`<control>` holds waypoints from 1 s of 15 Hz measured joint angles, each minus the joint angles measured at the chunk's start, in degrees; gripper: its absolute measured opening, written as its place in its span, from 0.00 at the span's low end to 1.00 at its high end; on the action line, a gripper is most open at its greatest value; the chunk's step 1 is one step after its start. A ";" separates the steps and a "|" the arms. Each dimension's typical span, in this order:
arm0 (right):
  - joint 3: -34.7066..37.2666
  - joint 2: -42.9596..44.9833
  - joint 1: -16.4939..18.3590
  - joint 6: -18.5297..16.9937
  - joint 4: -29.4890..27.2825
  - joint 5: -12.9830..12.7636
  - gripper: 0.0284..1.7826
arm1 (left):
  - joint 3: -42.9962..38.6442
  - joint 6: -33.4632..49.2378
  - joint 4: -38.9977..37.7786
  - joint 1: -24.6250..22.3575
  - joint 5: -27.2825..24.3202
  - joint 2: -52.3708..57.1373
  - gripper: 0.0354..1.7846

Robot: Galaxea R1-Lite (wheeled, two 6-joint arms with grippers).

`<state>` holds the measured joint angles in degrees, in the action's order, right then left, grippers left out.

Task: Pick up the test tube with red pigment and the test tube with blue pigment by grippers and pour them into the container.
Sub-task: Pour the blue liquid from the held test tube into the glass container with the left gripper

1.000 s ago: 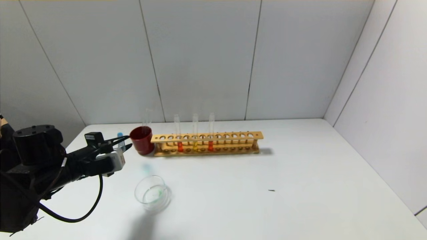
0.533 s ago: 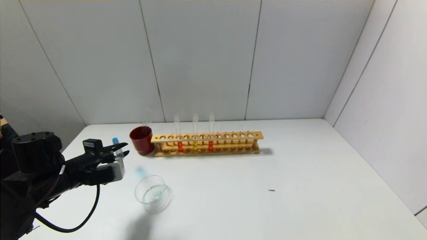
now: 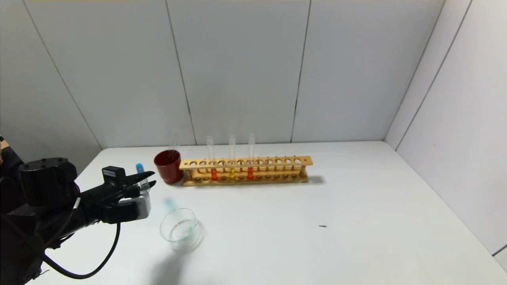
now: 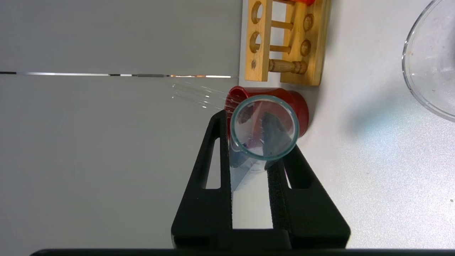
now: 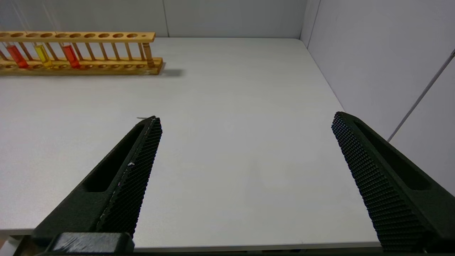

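My left gripper (image 3: 153, 177) is shut on the test tube with blue pigment (image 3: 139, 168), left of the red cup and above the table. The tube is tilted, blue end uppermost. In the left wrist view its open mouth (image 4: 263, 128) faces the camera between the black fingers (image 4: 213, 167). The container (image 3: 180, 229), a low clear glass dish, stands on the table in front and to the right of that gripper. The test tube with red pigment (image 3: 214, 174) stands in the wooden rack. My right gripper (image 5: 245, 119) hangs open over bare table, holding nothing.
The wooden rack (image 3: 245, 170) stands at the back with a yellow tube (image 3: 231, 173) and a redder tube (image 3: 250, 173). A dark red cup (image 3: 168, 166) with clear tubes stands at its left end. A small dark speck (image 3: 322, 226) lies to the right. Grey walls enclose the table.
My left gripper, with the blue tube in it, has sunk a little and drawn back from the red cup. The tube's blue shadow on the table has shifted with it.
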<state>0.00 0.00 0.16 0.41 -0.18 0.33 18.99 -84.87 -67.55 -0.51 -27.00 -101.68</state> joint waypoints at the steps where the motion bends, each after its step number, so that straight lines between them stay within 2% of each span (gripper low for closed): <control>1: 0.00 0.00 0.00 0.00 0.00 -0.02 0.98 | 0.00 -0.29 0.00 0.05 0.00 -0.05 0.17; 15: 0.00 0.00 0.00 0.00 0.00 -0.02 0.98 | 0.00 -0.88 0.00 0.51 1.21 -0.28 0.17</control>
<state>0.00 0.00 0.16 0.41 -0.18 0.30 18.99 -85.75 -67.55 0.00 -25.80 -101.96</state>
